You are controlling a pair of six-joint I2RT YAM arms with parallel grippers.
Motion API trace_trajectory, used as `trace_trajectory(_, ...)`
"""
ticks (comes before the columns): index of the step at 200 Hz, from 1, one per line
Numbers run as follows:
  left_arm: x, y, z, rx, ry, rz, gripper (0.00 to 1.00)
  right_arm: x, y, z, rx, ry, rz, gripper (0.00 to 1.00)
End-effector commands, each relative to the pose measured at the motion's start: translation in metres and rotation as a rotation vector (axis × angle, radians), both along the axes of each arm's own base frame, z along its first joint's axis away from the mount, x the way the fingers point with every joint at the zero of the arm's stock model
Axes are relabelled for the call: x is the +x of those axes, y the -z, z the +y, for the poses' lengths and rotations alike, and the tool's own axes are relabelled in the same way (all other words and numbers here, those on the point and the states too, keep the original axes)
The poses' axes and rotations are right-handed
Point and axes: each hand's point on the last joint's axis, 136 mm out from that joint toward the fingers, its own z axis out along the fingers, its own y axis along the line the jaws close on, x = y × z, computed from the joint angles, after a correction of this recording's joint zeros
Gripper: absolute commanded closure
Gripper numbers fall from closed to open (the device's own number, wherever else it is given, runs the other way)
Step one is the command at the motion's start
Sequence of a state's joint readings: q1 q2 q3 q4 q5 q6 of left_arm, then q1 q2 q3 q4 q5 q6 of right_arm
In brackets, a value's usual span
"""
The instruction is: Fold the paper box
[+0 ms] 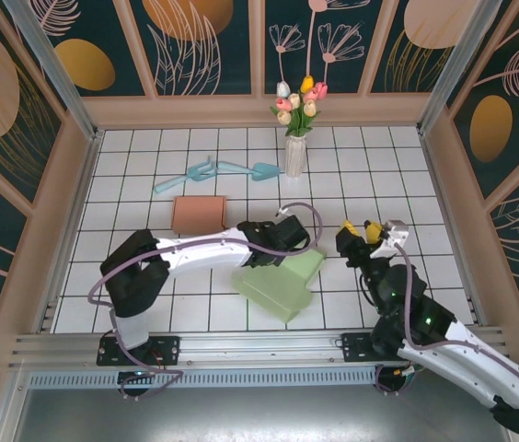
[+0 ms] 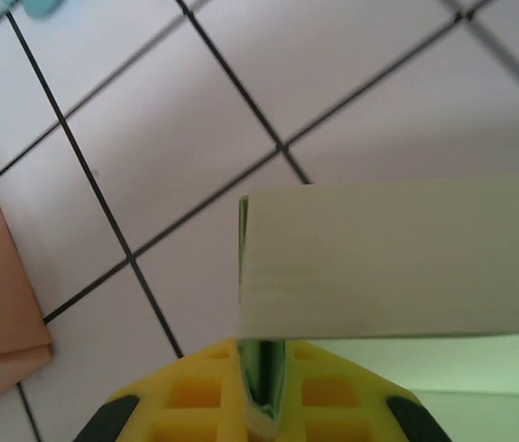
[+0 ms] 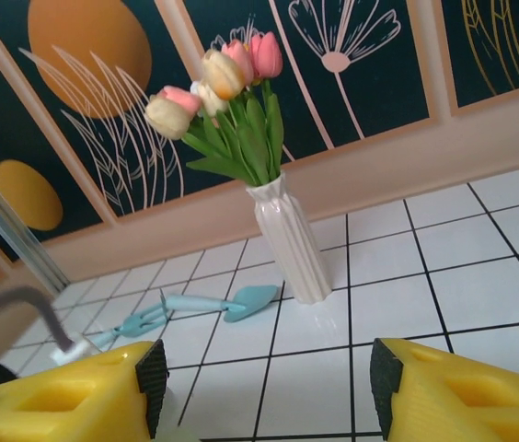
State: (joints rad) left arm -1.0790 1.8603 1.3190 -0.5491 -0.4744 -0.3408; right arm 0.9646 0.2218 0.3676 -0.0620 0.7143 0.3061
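Now, from above, the pale green paper box is seen lying mid-table between the arms, one wall pinched by the left gripper, presumably to raise it along its crease. At the left wrist, fingers are clamped on that upright panel's edge. At the right wrist, the right gripper is held spread and empty, apparently kept ready.

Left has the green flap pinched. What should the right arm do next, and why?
Probably lower the right gripper toward the green box: it is open, facing the vase, off the box, while the left gripper pinches its edge.
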Motion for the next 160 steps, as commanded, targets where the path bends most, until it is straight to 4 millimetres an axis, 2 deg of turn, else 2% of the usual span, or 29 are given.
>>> trace_trajectory(1,-0.018,0.016,0.038,0.294,0.083,0.118,1.00,-0.003,0.007,-0.003,0.022,-0.007,-0.002,0.38)
trace_trajectory(20,-0.015,0.020,0.040,0.390,0.081,0.149,1.00,-0.004,0.009,0.004,0.026,-0.041,0.004,0.38)
trace_trajectory(44,0.002,0.023,0.043,0.546,0.059,0.112,1.00,-0.003,0.015,0.009,0.027,-0.056,0.023,0.38)
trace_trajectory(80,0.022,0.021,0.028,0.627,0.067,0.072,0.96,-0.002,0.020,0.009,0.023,-0.051,0.032,0.38)
trace_trajectory(113,0.037,0.001,0.002,0.564,0.085,0.016,0.88,0.000,0.024,0.006,0.014,-0.030,0.036,0.38)
trace_trajectory(127,0.045,-0.012,-0.007,0.535,0.078,-0.020,0.69,0.001,0.026,0.004,0.008,-0.015,0.039,0.38)
trace_trajectory(133,0.048,-0.017,-0.011,0.522,0.072,-0.036,0.64,0.001,0.026,0.003,0.006,-0.011,0.038,0.38)
trace_trajectory(160,0.061,-0.048,-0.025,0.441,0.022,-0.116,0.60,0.002,0.027,-0.001,-0.006,0.013,0.037,0.38)
